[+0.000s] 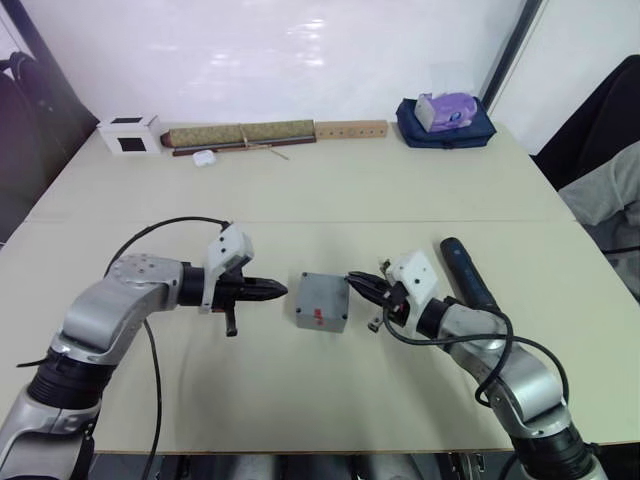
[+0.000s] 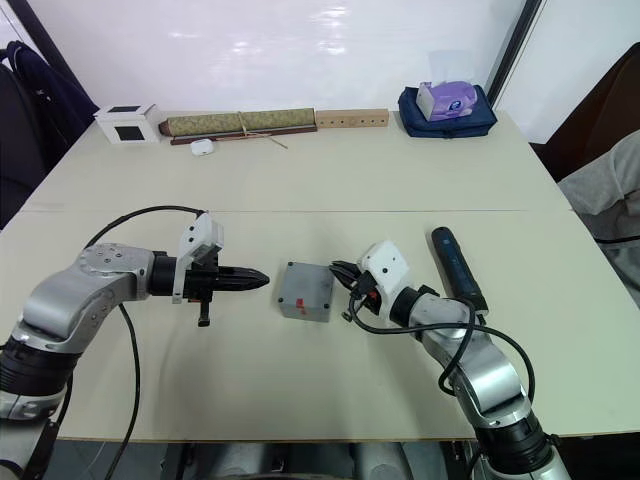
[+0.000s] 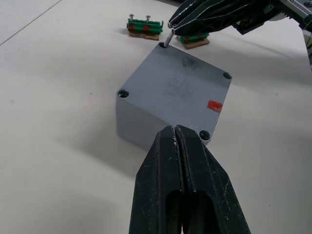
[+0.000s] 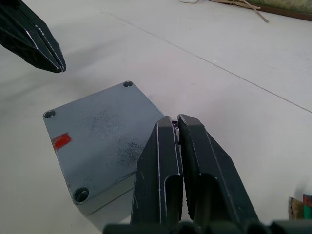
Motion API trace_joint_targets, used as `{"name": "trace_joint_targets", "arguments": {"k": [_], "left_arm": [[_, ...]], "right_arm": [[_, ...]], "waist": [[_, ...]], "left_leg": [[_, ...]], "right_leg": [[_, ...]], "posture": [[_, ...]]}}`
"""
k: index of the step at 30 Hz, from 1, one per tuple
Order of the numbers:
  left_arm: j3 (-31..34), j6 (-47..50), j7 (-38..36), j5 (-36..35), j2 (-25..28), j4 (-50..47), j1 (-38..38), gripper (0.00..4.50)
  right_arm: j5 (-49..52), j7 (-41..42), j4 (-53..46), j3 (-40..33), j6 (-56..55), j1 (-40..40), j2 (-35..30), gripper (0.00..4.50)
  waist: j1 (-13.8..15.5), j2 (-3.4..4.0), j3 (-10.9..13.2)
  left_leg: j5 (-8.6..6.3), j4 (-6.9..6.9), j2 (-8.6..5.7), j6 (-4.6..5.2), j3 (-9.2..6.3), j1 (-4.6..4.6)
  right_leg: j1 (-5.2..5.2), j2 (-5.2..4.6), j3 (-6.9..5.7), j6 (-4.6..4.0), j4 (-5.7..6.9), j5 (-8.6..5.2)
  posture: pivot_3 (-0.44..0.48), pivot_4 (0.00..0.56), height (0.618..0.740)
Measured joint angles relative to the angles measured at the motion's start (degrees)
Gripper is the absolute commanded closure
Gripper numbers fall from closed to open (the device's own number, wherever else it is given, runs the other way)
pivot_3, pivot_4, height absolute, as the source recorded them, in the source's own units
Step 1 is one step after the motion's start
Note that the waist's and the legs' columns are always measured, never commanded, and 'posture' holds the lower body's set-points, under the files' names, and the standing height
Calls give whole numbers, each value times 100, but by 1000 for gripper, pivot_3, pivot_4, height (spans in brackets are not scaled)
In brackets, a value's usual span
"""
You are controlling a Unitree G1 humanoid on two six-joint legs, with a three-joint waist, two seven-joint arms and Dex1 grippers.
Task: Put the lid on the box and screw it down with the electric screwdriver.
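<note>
The grey box [image 1: 322,302] stands mid-table with the lid [image 3: 180,83] lying flat on it; the lid has a screw hole at each corner and a red mark [image 3: 215,105]. My right gripper [image 1: 352,278] is at the box's far right corner, shut on a small metal screw [image 3: 166,40] whose tip is at that corner hole. My left gripper [image 1: 283,290] is shut and holds nothing. It points at the box from the left, a little short of it. The electric screwdriver [image 1: 468,272] lies on the table to the right of my right arm.
Two small green blocks lie just to the right of the box. Along the far edge are a white cube with a black face [image 1: 130,135], a long brown roll [image 1: 240,133], a wooden strip [image 1: 350,128] and a blue bag with a purple pack [image 1: 445,115].
</note>
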Motion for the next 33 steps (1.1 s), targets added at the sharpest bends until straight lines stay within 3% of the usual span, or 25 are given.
{"name": "trace_joint_targets", "arguments": {"k": [10, 13, 16, 18, 23, 28, 31, 33], "left_arm": [[-28, -202, -54, 160, 13, 130, -2, 4500], [-45, -216, -57, 179, 0, 138, -2, 4500], [-44, -217, -53, 175, -15, 139, -2, 4500], [-34, -204, -32, 142, -83, 138, -4, 4500], [-33, -201, -21, 138, -101, 166, -51, 4500], [100, 67, 199, -145, -603, 466, -529, 4500], [211, 159, 198, -352, -716, 480, -883, 4500], [140, 32, 64, -277, -679, 496, -1088, 4500]], "right_arm": [[-287, 11, 362, 111, -118, -139, 65, 4393], [-290, 42, 362, 107, -119, -139, 89, 3763], [-280, 54, 358, 75, -117, -138, 93, 2391], [-265, 46, 342, 32, -83, -132, 93, 1775], [-76, -274, 112, -319, 771, -204, 125, 1775], [729, -584, -231, -1457, 1697, -683, 287, 1775], [1227, -770, -459, -2255, 2116, -1200, 236, 1058], [1604, -708, -424, -2708, 2595, -1386, -175, 346]], "waist": [[-1, 0, 0], [-1, 0, 0], [-3, 0, 0], [-3, 0, 0], [2, 0, 0], [26, 2, 2], [9, 2, 2], [9, 4, 2]], "left_leg": [[0, 0, -1, 0, 1, 0], [0, 0, -1, 0, 0, 0], [0, 0, 0, 0, 0, 0], [0, 0, 0, 0, 0, 0], [0, 0, 0, 0, -1, 0], [0, 9, -1, 0, -7, -19], [0, 9, -2, 0, -8, -27], [0, 7, -4, 0, -7, -37]], "right_leg": [[0, 0, 0, 0, 0, 0], [0, 0, 0, 0, 0, 0], [0, 0, 0, 1, 0, 0], [0, 0, 0, 1, 0, 0], [1, -1, 0, 1, 1, 1], [-9, -4, -4, 4, 2, 3], [-17, -3, -5, 5, 3, 3], [-29, -2, -5, 4, 3, 3]], "posture": [[0, 150, 740], [0, 150, 740], [0, 150, 740], [0, 150, 740], [0, 150, 740], [0, 150, 740], [0, 150, 740], [0, 150, 740]]}}
